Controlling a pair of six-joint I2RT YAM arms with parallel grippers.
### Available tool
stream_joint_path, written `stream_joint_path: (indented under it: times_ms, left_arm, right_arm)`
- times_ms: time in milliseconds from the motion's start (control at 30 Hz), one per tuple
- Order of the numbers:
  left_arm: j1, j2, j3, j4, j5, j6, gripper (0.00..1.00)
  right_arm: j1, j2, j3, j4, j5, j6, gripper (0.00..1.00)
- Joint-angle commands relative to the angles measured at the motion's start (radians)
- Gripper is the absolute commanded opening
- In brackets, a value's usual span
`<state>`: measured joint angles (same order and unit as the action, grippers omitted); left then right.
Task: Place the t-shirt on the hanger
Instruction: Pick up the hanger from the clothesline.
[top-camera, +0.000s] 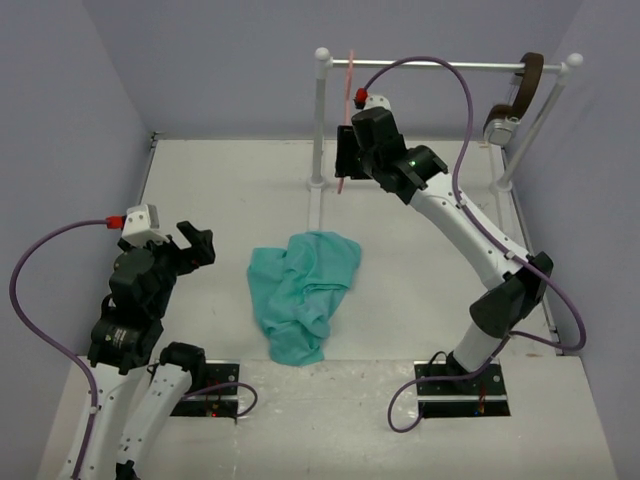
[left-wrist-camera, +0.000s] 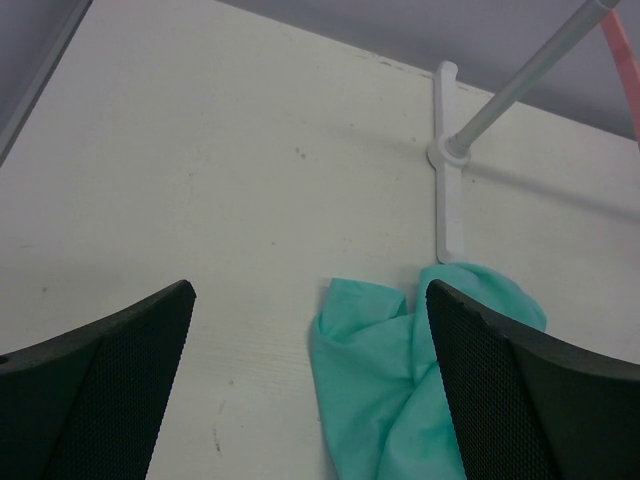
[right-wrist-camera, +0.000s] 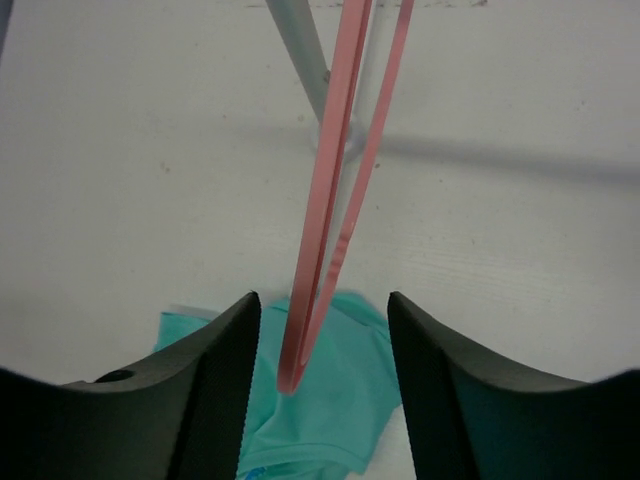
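Observation:
The teal t-shirt (top-camera: 305, 295) lies crumpled on the table's middle. It also shows in the left wrist view (left-wrist-camera: 375, 380) and the right wrist view (right-wrist-camera: 340, 420). The pink hanger (top-camera: 347, 100) hangs edge-on from the rack rail at its left end. My right gripper (top-camera: 345, 162) is open, its jaws on either side of the hanger's lower end (right-wrist-camera: 325, 230) without touching it. My right gripper (right-wrist-camera: 325, 340) is well above the shirt. My left gripper (top-camera: 196, 244) is open and empty, left of the shirt, which reaches just inside its right finger (left-wrist-camera: 520, 400).
A white rack with a metal rail (top-camera: 440, 67) stands at the back right, its left post (top-camera: 320, 120) and foot (left-wrist-camera: 447, 190) just behind the shirt. A brown strap with a metal piece (top-camera: 515, 100) hangs at the rail's right end. Purple walls close the sides.

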<state>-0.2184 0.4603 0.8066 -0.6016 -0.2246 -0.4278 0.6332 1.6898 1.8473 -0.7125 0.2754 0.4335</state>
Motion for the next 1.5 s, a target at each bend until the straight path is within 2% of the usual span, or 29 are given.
stream_joint_path:
  times_ms: [0, 133, 167, 400, 433, 500, 633, 767, 800, 833, 867, 900, 1000, 1067, 1333, 1467]
  left_arm:
    - [-0.004, 0.003, -0.003, 0.014, -0.008, -0.008, 1.0]
    - [-0.006, -0.007, -0.004, 0.014, -0.009, -0.009, 1.0]
    - [-0.006, -0.008, -0.005, 0.016, -0.007, -0.008, 1.0]
    - [-0.006, -0.009, -0.005, 0.015, -0.006, -0.008, 1.0]
    - [-0.006, -0.011, -0.006, 0.014, -0.007, -0.008, 1.0]
    - [-0.006, -0.016, -0.006, 0.015, -0.007, -0.008, 1.0]
    - [-0.007, -0.02, -0.006, 0.016, -0.009, -0.009, 1.0]
    - [-0.015, -0.015, -0.006, 0.015, -0.009, -0.009, 1.0]
    - [-0.015, -0.016, -0.006, 0.014, -0.009, -0.009, 1.0]
    - [-0.016, -0.017, -0.006, 0.014, -0.01, -0.009, 1.0]
    - [-0.017, -0.017, -0.006, 0.014, -0.01, -0.009, 1.0]
    - [-0.018, -0.018, -0.005, 0.014, -0.011, -0.009, 1.0]
    - [-0.019, -0.023, -0.006, 0.014, -0.014, -0.011, 1.0]
    - [-0.021, -0.025, -0.005, 0.014, -0.015, -0.012, 1.0]
    - [-0.026, -0.015, -0.004, 0.013, -0.016, -0.012, 1.0]
    - [-0.026, 0.015, -0.004, 0.021, 0.027, -0.001, 1.0]
  right_arm:
    - [0.01, 0.017, 0.048, -0.023, 0.125, -0.004, 0.48]
    - [0.01, 0.025, 0.008, -0.009, 0.189, 0.007, 0.14]
    - [0.011, 0.013, -0.014, 0.004, 0.197, 0.01, 0.12]
    - [0.01, -0.027, -0.06, 0.043, 0.228, -0.007, 0.13]
    - [0.01, -0.025, -0.059, 0.044, 0.228, -0.011, 0.14]
    - [0.01, -0.018, -0.057, 0.044, 0.228, -0.021, 0.24]
    - [0.01, -0.013, -0.063, 0.041, 0.228, -0.024, 0.28]
    - [0.01, -0.023, -0.07, 0.045, 0.226, -0.02, 0.23]
    - [0.01, -0.029, -0.075, 0.05, 0.226, -0.021, 0.28]
    - [0.01, -0.037, -0.082, 0.055, 0.226, -0.023, 0.38]
    - [0.009, -0.04, -0.083, 0.056, 0.232, -0.026, 0.42]
    - [0.008, -0.04, -0.082, 0.055, 0.237, -0.027, 0.4]
    - [0.008, -0.045, -0.081, 0.054, 0.243, -0.027, 0.23]
    - [0.008, -0.056, -0.087, 0.06, 0.247, -0.03, 0.0]
    - [0.009, -0.141, -0.083, 0.07, 0.246, -0.075, 0.0]
    - [0.009, -0.203, -0.086, 0.05, 0.256, -0.108, 0.0]
